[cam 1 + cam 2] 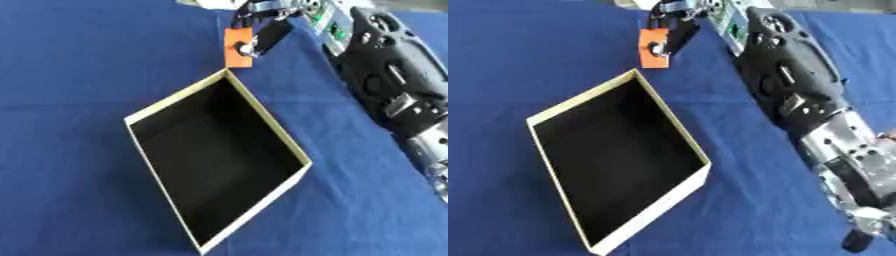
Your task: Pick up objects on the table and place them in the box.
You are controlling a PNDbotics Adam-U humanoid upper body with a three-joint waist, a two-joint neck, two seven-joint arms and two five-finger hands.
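Right hand (262, 27) is seen at the far edge of the tabletop (79, 60), reached in along the black and silver arm (798, 85) that runs down the right side of the view. Its dark fingers (273, 34) are curled onto an orange rectangular block (237, 47), and the block is pinched at its upper right part. The block is seen upright in the picture, its long axis running from the far side toward the near side, its lower end pointed at the far corner of the box (297, 150). That lower end is placed just beyond the corner, close to it; whether it is resting on the blue cloth or lifted off it cannot be told. The box is lying open at the centre, set askew, its pale rim framing a black inside. No left hand is shown.
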